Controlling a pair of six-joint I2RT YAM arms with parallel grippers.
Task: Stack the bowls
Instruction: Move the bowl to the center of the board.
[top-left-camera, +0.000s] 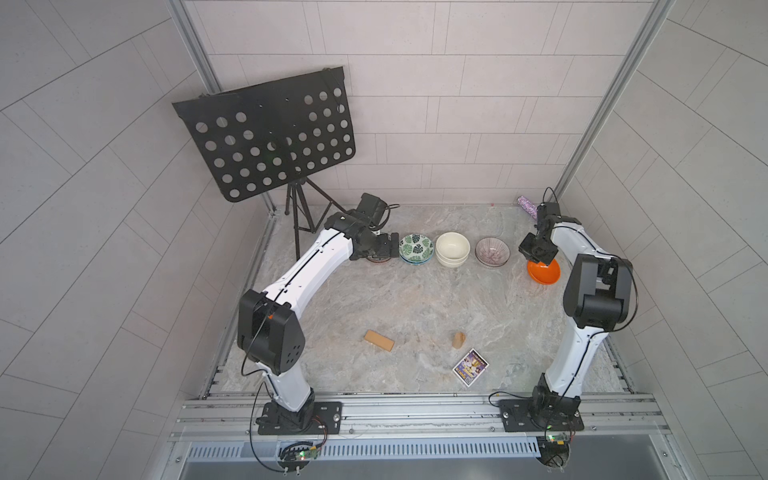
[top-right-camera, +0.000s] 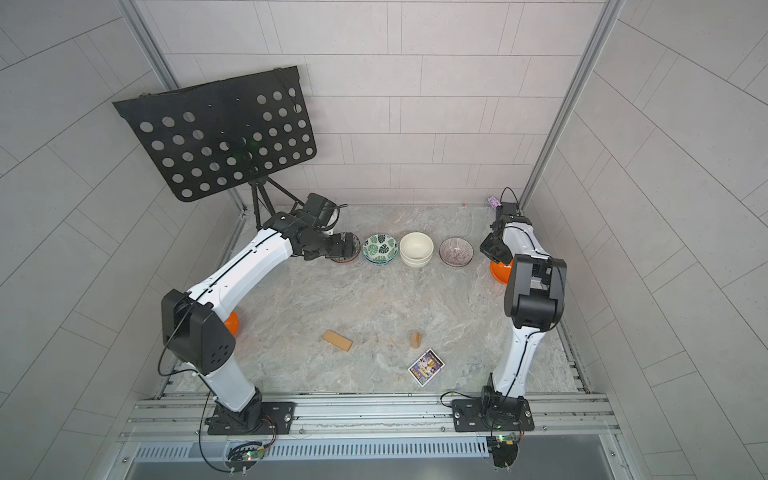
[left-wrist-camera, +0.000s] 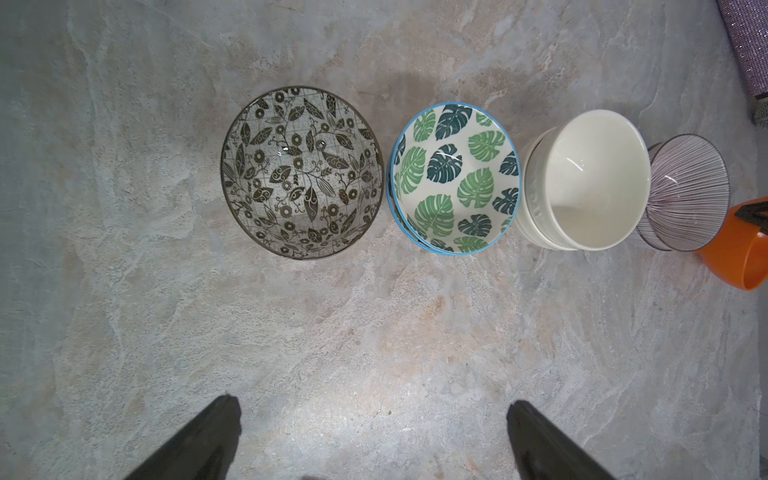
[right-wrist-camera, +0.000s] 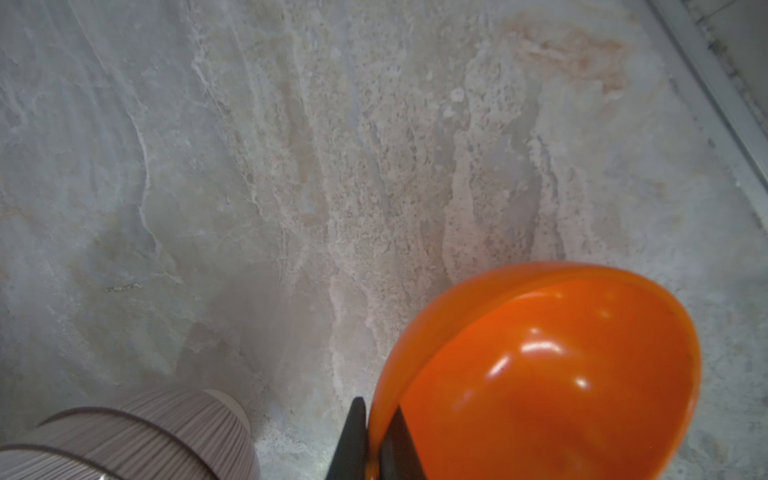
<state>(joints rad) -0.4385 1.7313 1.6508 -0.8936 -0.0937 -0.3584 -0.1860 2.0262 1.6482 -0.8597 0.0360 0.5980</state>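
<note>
Marble tabletop (top-left-camera: 374, 299) holds a wooden block (top-left-camera: 379, 340) low in frame; beyond, mid-frame, the bowl row (top-left-camera: 453, 249). Left gripper (left-wrist-camera: 374, 402) hangs spread near the black-white bowl (left-wrist-camera: 301, 172). Right gripper (right-wrist-camera: 376, 409) pinches the orange bowl (top-left-camera: 544, 272) by its rim, mid-right. That glossy edge-grip could slip and tip it.

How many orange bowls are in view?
2. One orange bowl at the row's right end, held by the right gripper; a second orange bowl peeks from behind the left arm's elbow. Others may be hidden.

the table (top-left-camera: 415, 303) lies open between the close-packed bowl row (top-left-camera: 453, 249) and the wooden blocks (top-left-camera: 379, 340).
</note>
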